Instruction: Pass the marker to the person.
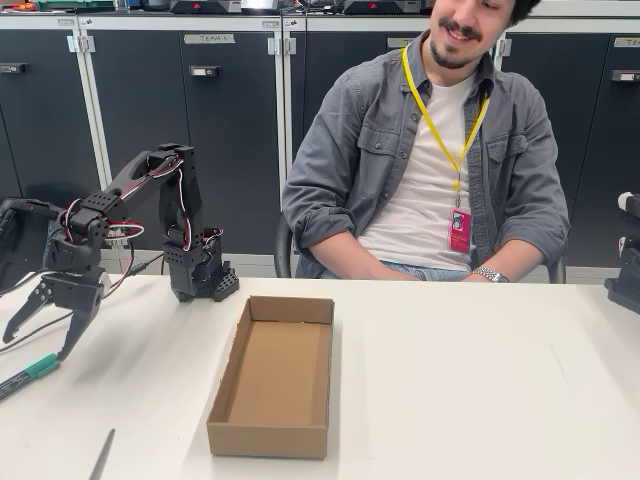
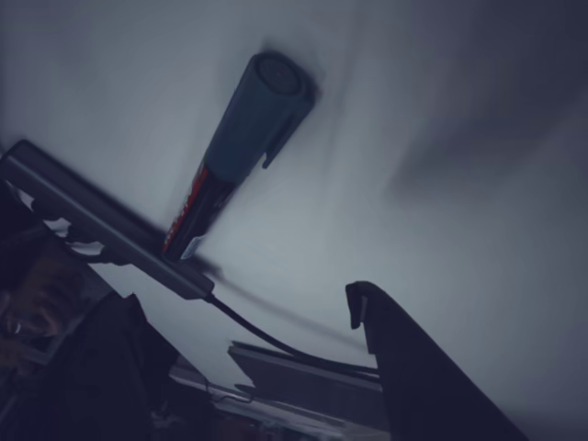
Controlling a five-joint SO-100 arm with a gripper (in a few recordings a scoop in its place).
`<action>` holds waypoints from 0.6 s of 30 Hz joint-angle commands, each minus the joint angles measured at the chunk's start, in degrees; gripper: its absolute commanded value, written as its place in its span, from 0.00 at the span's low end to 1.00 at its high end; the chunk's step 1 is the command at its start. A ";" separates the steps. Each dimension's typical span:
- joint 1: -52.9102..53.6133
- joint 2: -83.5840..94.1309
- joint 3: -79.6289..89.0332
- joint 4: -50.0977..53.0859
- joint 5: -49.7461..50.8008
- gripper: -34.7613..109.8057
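In the fixed view the black arm stands at the left of the white counter [image 1: 470, 380], bent over so that its hand [image 1: 42, 325] hangs near the left edge, just above the surface. The two fingers are spread wide, with nothing between them. The marker [image 1: 28, 375] lies flat on the counter just below and to the left of the hand, its green cap pointing up and right towards the fingertips, apart from them. A thin grey rod [image 1: 102, 455] lies further down, near the bottom edge. An open cardboard box [image 1: 272, 375] sits in the middle of the counter, well to the right of the hand.

The person [image 1: 440, 170] sits behind the counter, right of centre, leaning to one side with forearms low by the far edge.

In the wrist view the marker [image 2: 243, 138] lies on the pale surface, cap end up, and one dark finger [image 2: 413, 367] rises from below, clear of it.
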 commanded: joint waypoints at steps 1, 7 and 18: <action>1.23 -0.97 -3.16 -4.39 -0.88 0.58; 2.29 -3.34 -3.52 -13.97 -1.32 0.58; 2.55 -8.79 -8.79 -23.47 -1.76 0.58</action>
